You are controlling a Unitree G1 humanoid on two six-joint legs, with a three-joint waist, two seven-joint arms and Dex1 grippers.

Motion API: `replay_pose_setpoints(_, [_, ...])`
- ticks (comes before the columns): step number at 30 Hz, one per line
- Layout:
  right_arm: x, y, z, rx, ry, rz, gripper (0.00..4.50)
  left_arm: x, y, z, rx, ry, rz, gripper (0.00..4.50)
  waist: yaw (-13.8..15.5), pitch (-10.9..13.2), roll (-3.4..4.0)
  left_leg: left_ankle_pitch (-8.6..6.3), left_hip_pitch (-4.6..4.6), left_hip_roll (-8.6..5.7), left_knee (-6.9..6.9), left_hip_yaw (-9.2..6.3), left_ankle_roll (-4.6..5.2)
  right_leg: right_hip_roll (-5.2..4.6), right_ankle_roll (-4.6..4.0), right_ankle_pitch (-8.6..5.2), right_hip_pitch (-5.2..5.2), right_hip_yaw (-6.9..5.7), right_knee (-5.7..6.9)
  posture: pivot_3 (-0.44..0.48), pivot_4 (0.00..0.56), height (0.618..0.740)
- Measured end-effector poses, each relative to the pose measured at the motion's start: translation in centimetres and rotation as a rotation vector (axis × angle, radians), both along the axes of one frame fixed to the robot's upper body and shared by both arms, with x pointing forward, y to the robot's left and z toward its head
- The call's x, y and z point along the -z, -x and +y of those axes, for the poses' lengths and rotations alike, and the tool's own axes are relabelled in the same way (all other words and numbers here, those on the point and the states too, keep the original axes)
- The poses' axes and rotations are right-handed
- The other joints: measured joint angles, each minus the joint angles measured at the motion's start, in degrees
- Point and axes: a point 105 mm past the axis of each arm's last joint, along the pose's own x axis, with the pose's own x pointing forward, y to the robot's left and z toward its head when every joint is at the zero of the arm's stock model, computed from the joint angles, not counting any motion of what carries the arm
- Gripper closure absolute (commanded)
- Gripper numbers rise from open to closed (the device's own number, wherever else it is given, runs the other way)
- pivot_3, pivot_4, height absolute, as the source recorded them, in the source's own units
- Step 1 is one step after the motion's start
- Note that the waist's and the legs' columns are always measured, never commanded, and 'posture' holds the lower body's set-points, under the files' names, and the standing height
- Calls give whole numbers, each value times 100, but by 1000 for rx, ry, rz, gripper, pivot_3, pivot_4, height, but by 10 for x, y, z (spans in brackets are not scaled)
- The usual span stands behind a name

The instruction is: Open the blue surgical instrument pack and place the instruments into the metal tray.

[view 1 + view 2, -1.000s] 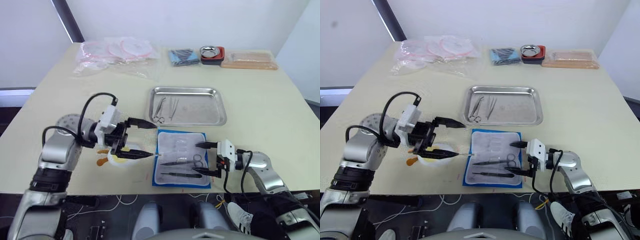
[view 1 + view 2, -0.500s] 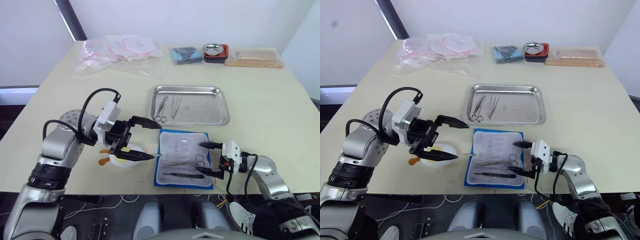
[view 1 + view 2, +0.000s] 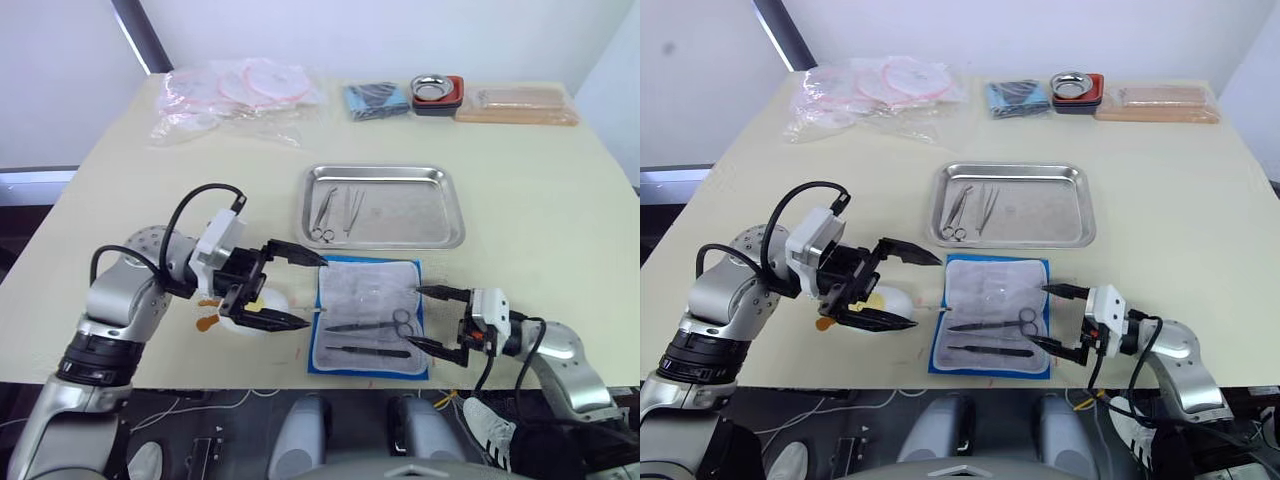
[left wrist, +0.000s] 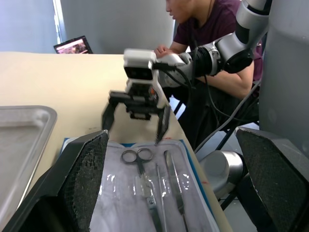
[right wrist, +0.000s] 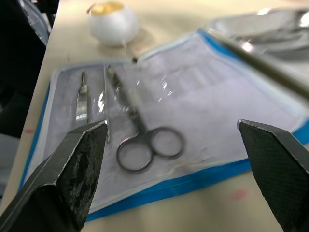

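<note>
With the blue surgical instrument pack (image 3: pixel 368 316) lying open just before the metal tray (image 3: pixel 383 207), our spread, empty right gripper (image 3: pixel 439 318) sits off-centre from the scissors (image 5: pixel 140 136), the left gripper (image 3: pixel 290 289) also released.

the two head views look forward and down from above the near edge of the table (image 3: pixel 560 200), taking in its whole top out to the far wall; they sit side by side, so both share nearly the same scene. the left wrist view lies low near the tabletop, looking across the open blue surgical instrument pack (image 4: pixel 193 159) toward the right gripper (image 4: pixel 136 123) and a seated person (image 4: pixel 212 29) beyond the table's edge. the right wrist view sits very close and low over that same pack, facing back across its ring-handled scissors (image 5: pixel 145 145) toward a small white cup (image 5: pixel 110 21)
</note>
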Motion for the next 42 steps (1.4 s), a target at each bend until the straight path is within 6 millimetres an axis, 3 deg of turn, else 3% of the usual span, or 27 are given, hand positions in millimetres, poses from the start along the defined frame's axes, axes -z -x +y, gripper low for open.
replay_pose_setpoints(5, [-21, 6, -6, -48, 32, 1, 0, 20, 8, -4, -4, -37, 19, 42, -10, 2, -2, 0, 0, 3, 0, -3, 0, 12, -3, -1, -9, 5, 20, 0, 150, 740])
replay_pose_setpoints(9, [-25, 13, -7, -64, 70, 19, 0, 38, 7, -8, -58, -86, -15, 42, 10, 3, -2, 0, 0, 2, 5, 0, 0, 12, -3, -1, -9, 8, 25, 0, 150, 740])
replay_pose_setpoints(14, [-35, 14, -6, -69, 62, 13, 0, 46, 7, -14, -89, -81, -51, 42, 15, 4, -5, 0, 7, 2, 14, 7, 0, 11, -2, -1, -9, 15, 43, 0, 150, 740])
replay_pose_setpoints(23, [-49, 20, -9, -83, 62, 33, 0, 81, 4, -31, -186, -68, -6, 42, 24, 5, -6, 0, 8, 2, 37, 4, 0, 13, -2, 0, -9, 14, 64, 0, 150, 740])
replay_pose_setpoints(28, [-59, 26, -9, -93, 39, 29, 0, 96, 8, -32, -152, -98, 13, 42, 17, 5, -6, 0, 7, 4, 56, 4, 0, 16, -2, 0, -9, 14, 74, 0, 150, 740])
replay_pose_setpoints(33, [-58, 29, -8, -96, 33, 40, 0, 102, 8, -27, -136, -110, 9, 42, 20, 5, -5, 0, 5, 5, 75, 5, 0, 16, -1, 0, -8, 15, 83, 0, 150, 740])
replay_pose_setpoints(42, [-58, 29, -10, -80, 30, 44, 0, 110, -8, -30, -171, -124, -60, 42, 31, 2, -1, 1, 5, 5, 90, 3, 1, 19, 1, 9, -5, 15, 91, 0, 150, 740])
